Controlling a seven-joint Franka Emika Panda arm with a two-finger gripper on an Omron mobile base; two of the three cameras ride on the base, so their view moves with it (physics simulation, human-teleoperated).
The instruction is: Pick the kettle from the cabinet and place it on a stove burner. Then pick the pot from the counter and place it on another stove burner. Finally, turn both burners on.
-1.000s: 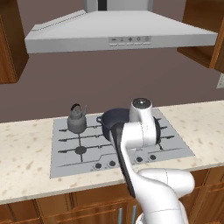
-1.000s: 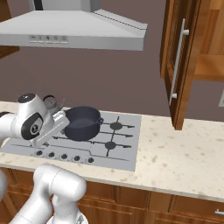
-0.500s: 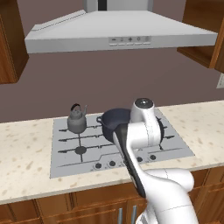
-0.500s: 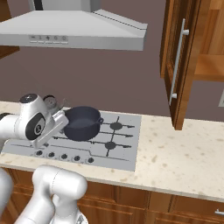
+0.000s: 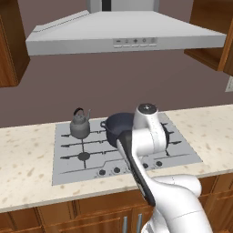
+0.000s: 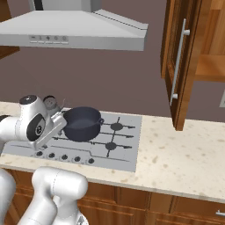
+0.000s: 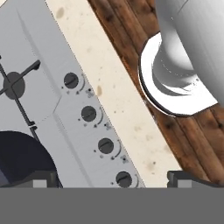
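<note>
The small grey kettle (image 5: 80,128) stands on the back left burner of the silver cooktop (image 5: 63,170). Beside it the dark pot (image 5: 116,126) (image 6: 82,123) sits on a burner, partly hidden by my arm in the left base view. My gripper (image 7: 113,179) hangs over the cooktop's front edge, open, with nothing between its fingers. Below it lies the row of dark knobs (image 7: 89,113), and the pot's edge (image 7: 22,157) shows at lower left. The front left burner (image 5: 83,156) is bare. The cabinet (image 6: 211,66) stands open at the upper right.
The beige counter (image 6: 176,154) runs on both sides of the cooktop. The cabinet's open door (image 6: 189,52) with its long handle juts out above the right counter. A grey range hood (image 5: 123,34) hangs over the stove. Two burners (image 6: 116,126) right of the pot are bare.
The arm's links have turned slightly over the front of the cooktop. The jaws have stayed wide open, and the kettle and pot have not moved.
</note>
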